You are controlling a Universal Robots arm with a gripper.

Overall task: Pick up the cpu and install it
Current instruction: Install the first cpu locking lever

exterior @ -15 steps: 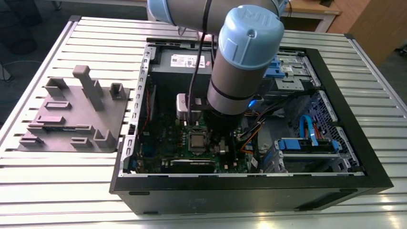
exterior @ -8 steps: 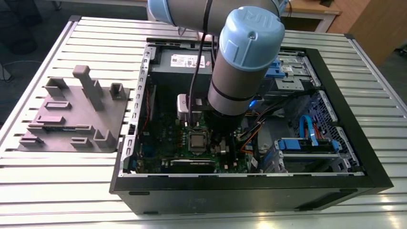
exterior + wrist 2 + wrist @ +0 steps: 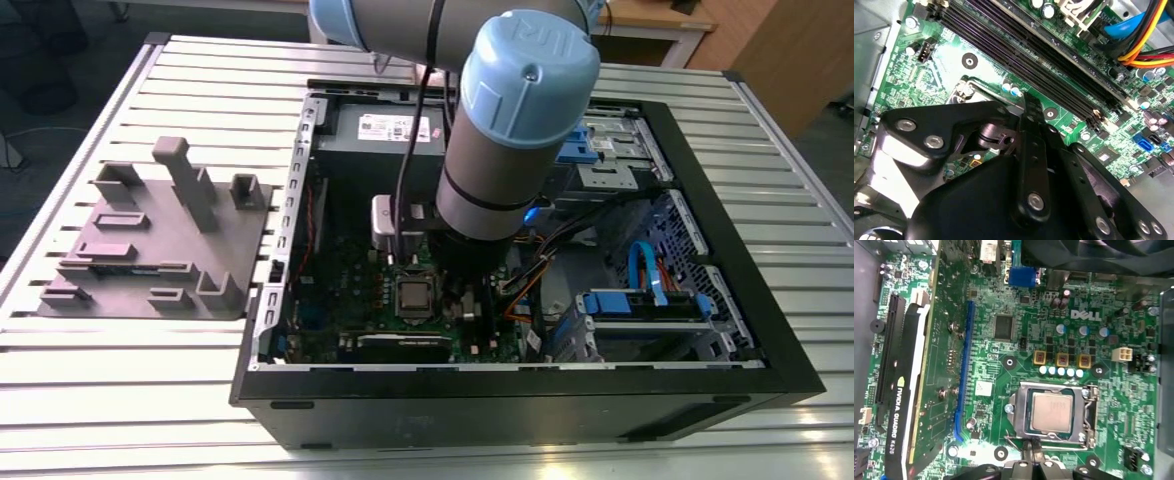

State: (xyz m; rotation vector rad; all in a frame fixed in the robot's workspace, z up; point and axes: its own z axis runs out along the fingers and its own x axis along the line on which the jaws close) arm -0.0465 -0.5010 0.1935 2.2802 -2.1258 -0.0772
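CPU seated in socket; end effector just beside it.

First wrist view: cpu (image 3: 1052, 413) lies flat in the socket (image 3: 1089, 415), lower centre-right of frame, on the board (image 3: 1019, 365). End effector (image 3: 1033, 450) tip sits at the socket's near edge, just below the cpu, fingers drawn together and holding nothing. Exterior view: cpu (image 3: 414, 293) at frame centre inside the case (image 3: 534, 400) on the desk (image 3: 134, 400), arm (image 3: 514, 130) over it.

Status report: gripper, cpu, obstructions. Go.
Gripper low over the motherboard, beside the socket; fingers shut on nothing. Cpu seated in the socket, not held. Socket frame rings it; graphics card stands off to one side.
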